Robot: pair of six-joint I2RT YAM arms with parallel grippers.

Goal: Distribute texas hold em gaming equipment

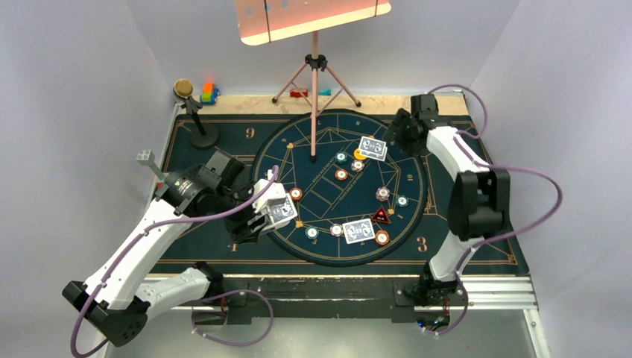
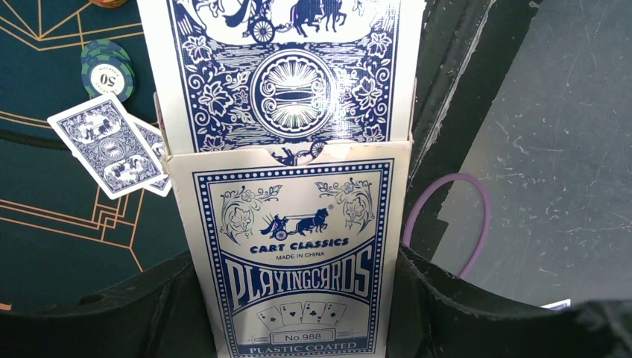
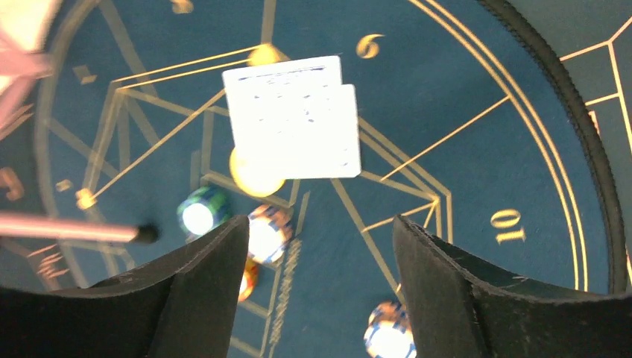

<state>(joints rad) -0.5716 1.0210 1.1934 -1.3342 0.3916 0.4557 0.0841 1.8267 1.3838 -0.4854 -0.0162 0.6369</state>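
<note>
The left gripper [image 2: 298, 306] clamps a card box [image 2: 294, 253] reading "CART CLASSICS PLAYINGCARDS, MADE IN CHINA, No.988, PLASTIC COATED" at the round mat's [image 1: 320, 212] left edge. Nearby lie two face-down cards [image 2: 112, 145] and a teal chip [image 2: 108, 71] marked 50. The right gripper [image 3: 320, 253], jaws spread wide, hangs over the far card pair [image 3: 294, 119] and yellow disc [image 3: 250, 175].

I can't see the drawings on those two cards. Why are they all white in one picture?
Right wrist view: bright light washes out the two cards, and the chips glow white. Left wrist view: the card box print is sharp. Top external view: the same cards show blue backs.
</note>
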